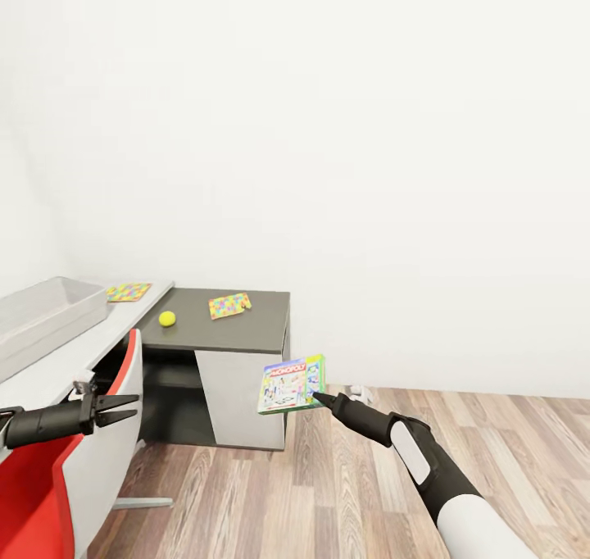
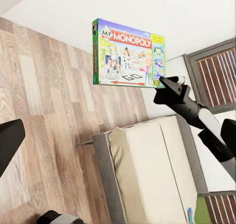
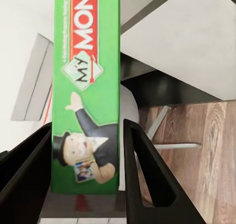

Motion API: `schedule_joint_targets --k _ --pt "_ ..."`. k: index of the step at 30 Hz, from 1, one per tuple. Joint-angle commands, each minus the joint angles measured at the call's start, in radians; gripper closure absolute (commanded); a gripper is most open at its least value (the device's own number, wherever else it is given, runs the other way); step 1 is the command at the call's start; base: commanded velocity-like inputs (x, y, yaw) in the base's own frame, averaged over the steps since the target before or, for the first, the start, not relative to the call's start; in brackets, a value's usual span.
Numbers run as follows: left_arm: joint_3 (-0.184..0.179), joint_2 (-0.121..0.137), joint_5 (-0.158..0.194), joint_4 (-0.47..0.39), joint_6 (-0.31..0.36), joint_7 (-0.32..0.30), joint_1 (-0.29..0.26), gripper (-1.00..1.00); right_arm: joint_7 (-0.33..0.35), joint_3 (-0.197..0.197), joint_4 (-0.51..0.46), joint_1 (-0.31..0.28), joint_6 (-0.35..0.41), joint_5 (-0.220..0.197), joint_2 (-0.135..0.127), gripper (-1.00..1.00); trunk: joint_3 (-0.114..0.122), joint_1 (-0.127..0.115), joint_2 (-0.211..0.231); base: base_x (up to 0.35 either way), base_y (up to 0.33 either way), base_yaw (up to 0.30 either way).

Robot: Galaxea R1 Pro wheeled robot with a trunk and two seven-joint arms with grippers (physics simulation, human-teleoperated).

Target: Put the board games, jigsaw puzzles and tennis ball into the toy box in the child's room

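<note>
My right gripper (image 1: 321, 396) is shut on a green Monopoly board game (image 1: 292, 384), held in the air beside the table's dark-grey section (image 1: 254, 334). In the right wrist view the game's green edge (image 3: 86, 86) sits between the fingers (image 3: 147, 175). One jigsaw puzzle (image 1: 229, 305) and the tennis ball (image 1: 167, 319) lie on the dark section. Another puzzle (image 1: 129, 292) lies on the light-grey top beside the toy box (image 1: 41, 313). My left gripper (image 1: 129, 408) hangs open and empty in front of the table. The left wrist view shows the game (image 2: 129, 54), the right gripper (image 2: 164, 83) and the bed (image 2: 147, 175).
A red and white chair (image 1: 90, 469) stands close under my left arm, against the table. Wood-plank floor (image 1: 344, 493) stretches in front of the dark section to the white wall. Brown slatted shutters (image 2: 216, 71) are set in the wall beyond the bed.
</note>
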Motion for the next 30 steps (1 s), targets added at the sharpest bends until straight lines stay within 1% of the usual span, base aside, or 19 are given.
schedule_joint_targets --k 1,9,13,19,24,27,29,30 --pt "0.0 0.001 0.0 0.0 0.011 -0.005 0.0 -1.0 -0.002 0.0 0.0 -0.001 0.007 -0.008 0.0 1.0 0.002 -0.004 0.006 0.0 0.0 0.0" --pt "-0.001 0.007 0.001 0.0 0.01 -0.015 0.0 -1.0 0.003 -0.001 0.0 0.001 0.007 -0.008 -0.005 1.0 0.027 -0.035 0.062 0.0 0.0 0.0" --pt "-0.001 0.007 0.001 0.0 0.011 -0.018 0.0 -1.0 0.004 -0.001 0.0 0.001 0.006 -0.008 -0.009 1.0 0.029 -0.035 0.062 0.0 0.0 0.059" --pt "-0.001 0.007 0.001 0.0 0.007 -0.021 0.003 -1.0 0.002 0.005 0.0 0.001 0.006 -0.008 -0.009 1.0 0.033 -0.035 0.062 0.058 0.0 0.221" --pt "-0.001 0.007 0.001 0.0 0.005 -0.021 0.003 -1.0 0.002 0.007 -0.001 0.001 0.008 -0.009 -0.008 1.0 0.034 -0.035 0.062 0.256 0.0 0.27" --pt "0.0 0.007 0.001 0.0 0.005 -0.021 0.003 -1.0 0.0 0.007 -0.005 -0.002 0.012 -0.009 0.001 1.0 0.034 -0.035 0.062 0.308 0.0 0.281" --pt "0.0 0.007 0.002 0.0 0.005 -0.021 0.003 -1.0 -0.002 0.007 -0.02 -0.014 0.024 -0.01 0.005 1.0 0.034 -0.035 0.062 0.32 0.0 0.285" --pt "0.0 0.007 0.003 0.0 0.005 -0.021 0.003 -1.0 -0.003 0.007 -0.043 -0.033 0.045 -0.013 0.006 1.0 0.034 -0.035 0.062 0.324 0.0 0.286"
